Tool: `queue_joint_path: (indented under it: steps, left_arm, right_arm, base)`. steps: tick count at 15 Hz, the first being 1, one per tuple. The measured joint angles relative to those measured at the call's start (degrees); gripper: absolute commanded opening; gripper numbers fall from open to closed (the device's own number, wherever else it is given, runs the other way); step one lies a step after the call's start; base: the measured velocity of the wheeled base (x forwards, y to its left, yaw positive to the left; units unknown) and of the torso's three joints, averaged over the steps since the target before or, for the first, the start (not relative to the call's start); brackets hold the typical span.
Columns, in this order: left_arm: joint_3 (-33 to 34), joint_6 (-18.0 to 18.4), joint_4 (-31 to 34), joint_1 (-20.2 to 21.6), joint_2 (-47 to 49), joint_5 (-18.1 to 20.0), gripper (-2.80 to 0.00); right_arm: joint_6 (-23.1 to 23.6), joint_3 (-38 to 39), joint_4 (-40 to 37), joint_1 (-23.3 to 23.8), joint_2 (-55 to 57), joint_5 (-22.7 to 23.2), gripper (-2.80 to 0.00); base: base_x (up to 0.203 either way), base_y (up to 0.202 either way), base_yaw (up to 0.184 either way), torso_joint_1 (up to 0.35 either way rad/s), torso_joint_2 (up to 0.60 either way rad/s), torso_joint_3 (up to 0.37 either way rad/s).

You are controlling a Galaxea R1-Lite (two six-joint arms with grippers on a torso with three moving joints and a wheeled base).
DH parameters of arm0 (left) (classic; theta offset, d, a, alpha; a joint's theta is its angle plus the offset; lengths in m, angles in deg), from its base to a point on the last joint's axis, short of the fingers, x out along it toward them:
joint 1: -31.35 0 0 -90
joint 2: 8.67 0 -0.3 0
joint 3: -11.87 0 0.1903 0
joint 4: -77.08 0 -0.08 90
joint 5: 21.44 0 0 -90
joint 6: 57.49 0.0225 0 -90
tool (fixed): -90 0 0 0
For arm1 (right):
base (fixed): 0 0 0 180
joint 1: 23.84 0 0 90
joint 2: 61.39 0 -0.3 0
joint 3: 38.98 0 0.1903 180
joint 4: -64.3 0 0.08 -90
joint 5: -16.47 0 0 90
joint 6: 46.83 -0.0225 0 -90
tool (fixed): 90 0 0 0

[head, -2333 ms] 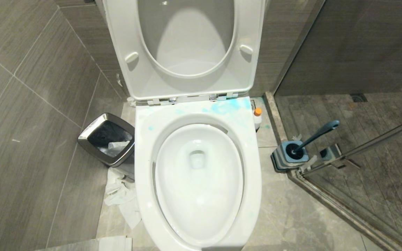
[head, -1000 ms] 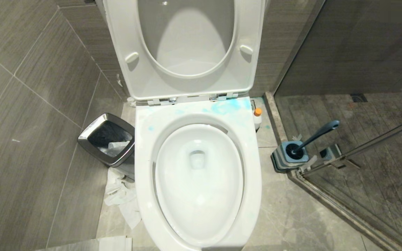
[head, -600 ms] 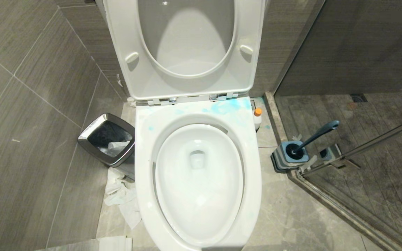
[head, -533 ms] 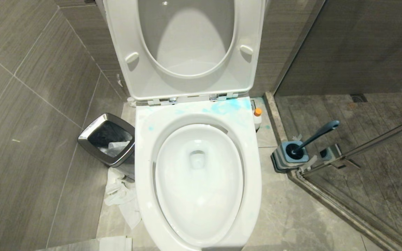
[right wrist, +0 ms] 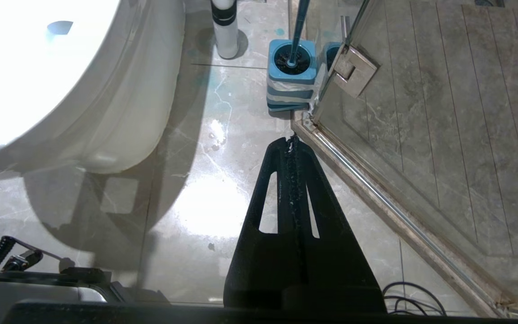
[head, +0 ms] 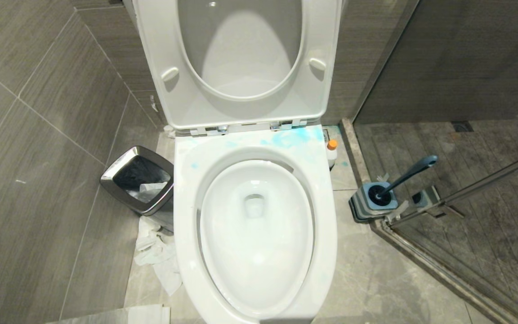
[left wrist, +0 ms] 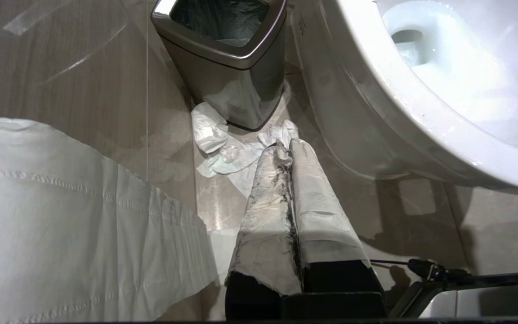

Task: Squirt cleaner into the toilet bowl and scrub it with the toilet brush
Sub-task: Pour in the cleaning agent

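Both arms hang low and idle — left gripper (left wrist: 289, 146) and right gripper (right wrist: 291, 141) each with jaws pressed together, empty. The toilet brush (head: 409, 173) stands in its stand (head: 371, 202), right of the toilet bowl (head: 254, 234) — cleaner (head: 292, 137) only smears the back rim. Probably start by fetching the bottle (head: 331, 152), aiming squarely into the bowl

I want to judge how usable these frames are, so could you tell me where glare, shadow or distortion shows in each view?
Head view: even light, a soft sheen inside the toilet bowl, and wall and floor lines splaying toward the picture's edges. Left wrist view: bright highlight in the bowl, its shadow on the floor beneath. Right wrist view: the bowl burns out to plain white, a glare patch lies on the floor tiles, and the toilet brush stays readable.
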Motion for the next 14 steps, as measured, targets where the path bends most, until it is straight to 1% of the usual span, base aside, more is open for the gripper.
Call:
queue_joint_path:
  steps: [2,14]
  left_arm:
    - [0.0,-1.4,-0.1,0.0,0.0,0.0,-2.8]
    - [0.0,-1.3,-0.1,0.0,0.0,0.0,-2.8]
  right_arm:
    - [0.0,0.0,0.0,0.0,0.0,0.0,-2.8]
    - [0.0,0.0,0.0,0.0,0.0,0.0,-2.8]
  base:
    - [0.0,0.0,0.0,0.0,0.0,0.0]
    - [0.0,0.0,0.0,0.0,0.0,-0.006]
